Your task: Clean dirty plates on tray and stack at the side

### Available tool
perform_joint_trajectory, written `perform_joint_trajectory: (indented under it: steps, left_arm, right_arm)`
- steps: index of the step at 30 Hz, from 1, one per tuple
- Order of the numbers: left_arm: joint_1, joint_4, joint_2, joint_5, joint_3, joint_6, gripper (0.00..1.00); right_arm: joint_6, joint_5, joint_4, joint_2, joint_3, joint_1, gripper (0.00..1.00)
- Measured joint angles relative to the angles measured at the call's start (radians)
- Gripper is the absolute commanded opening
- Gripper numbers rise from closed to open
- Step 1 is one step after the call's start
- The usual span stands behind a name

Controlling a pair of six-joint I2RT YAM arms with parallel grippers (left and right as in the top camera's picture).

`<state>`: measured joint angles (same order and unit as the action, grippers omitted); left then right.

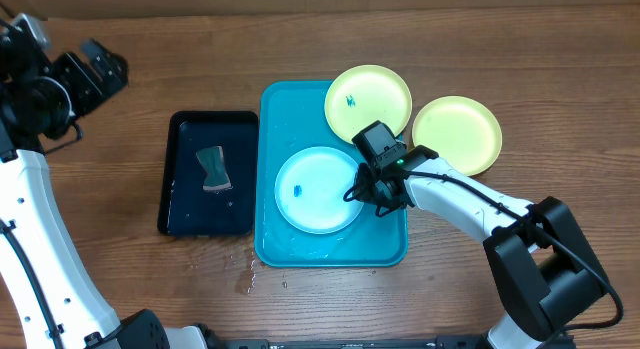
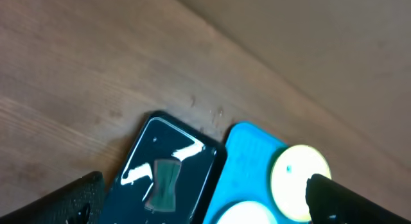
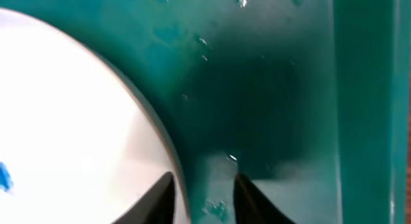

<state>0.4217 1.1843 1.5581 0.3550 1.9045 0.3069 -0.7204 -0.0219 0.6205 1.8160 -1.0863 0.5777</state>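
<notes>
Where right fingers straddle cyan plate rim, grip unclear.

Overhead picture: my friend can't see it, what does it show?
The right gripper is at the edge of a light blue plate lying in a blue tray. One yellow plate overlaps the tray's corner, another lies on the table beside it. A black tray on the left holds a grey sponge.
</notes>
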Motion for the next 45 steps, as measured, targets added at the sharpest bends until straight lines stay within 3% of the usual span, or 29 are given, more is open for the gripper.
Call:
perform_joint_trajectory:
  steps: [6,8,9,10,11,15,19,21,22,23,24,25,27,33,37,45]
  left_arm:
    - [0.0,0.013,0.0,0.021,0.0,0.035,1.0]
    - [-0.005,0.055,0.0,0.05,-0.001,0.035,1.0]
    - [-0.013,0.081,0.0,0.059,-0.005,0.031,1.0]
    - [-0.023,0.096,0.0,0.061,-0.011,0.025,0.99]
    - [-0.049,0.128,0.0,0.056,-0.03,0.01,0.98]
    - [-0.168,0.111,0.001,-0.036,-0.146,-0.006,1.0]
    - [-0.28,-0.002,0.027,-0.109,-0.29,-0.019,1.0]
    - [-0.306,-0.053,0.044,-0.127,-0.338,-0.021,0.88]
    - [-0.317,-0.083,0.053,-0.135,-0.359,-0.023,0.77]
    - [-0.322,-0.096,0.062,-0.143,-0.369,-0.027,0.55]
    - [-0.331,-0.113,0.074,-0.155,-0.381,-0.026,0.39]
    - [-0.336,-0.117,0.092,-0.179,-0.386,-0.031,0.33]
    - [-0.337,-0.12,0.117,-0.209,-0.387,-0.028,0.31]
    - [-0.337,-0.132,0.268,-0.259,-0.388,-0.033,0.38]
    - [-0.337,-0.122,0.377,-0.267,-0.389,-0.034,0.29]
    - [-0.337,-0.108,0.479,-0.271,-0.395,-0.048,0.27]
  right_arm:
    - [0.053,-0.001,-0.011,0.0,0.0,0.0,0.11]
    - [0.063,0.0,-0.018,0.0,0.0,0.0,0.11]
    - [0.066,-0.001,-0.019,0.0,0.0,0.0,0.12]
    - [0.067,-0.001,-0.02,0.0,0.0,0.0,0.28]
    - [0.068,-0.001,-0.021,0.0,0.0,0.0,0.32]
    - [0.065,-0.024,-0.022,0.0,0.0,0.0,0.37]
    - [0.066,-0.036,-0.016,0.0,0.0,0.0,0.38]
    - [0.066,-0.042,-0.012,0.0,0.0,0.0,0.38]
    - [0.066,-0.042,-0.01,0.0,0.0,0.0,0.38]
    - [0.066,-0.043,-0.007,0.0,0.0,0.0,0.38]
    - [0.066,-0.043,-0.007,0.0,0.0,0.0,0.38]
    - [0.066,-0.046,-0.006,0.0,0.0,0.0,0.38]
    - [0.066,-0.049,-0.007,0.0,0.0,0.0,0.38]
    - [0.066,-0.049,-0.011,0.0,0.0,0.0,0.38]
    - [0.066,-0.049,-0.011,0.0,0.0,0.0,0.38]
    - [0.066,-0.049,-0.011,0.0,0.0,0.0,0.38]
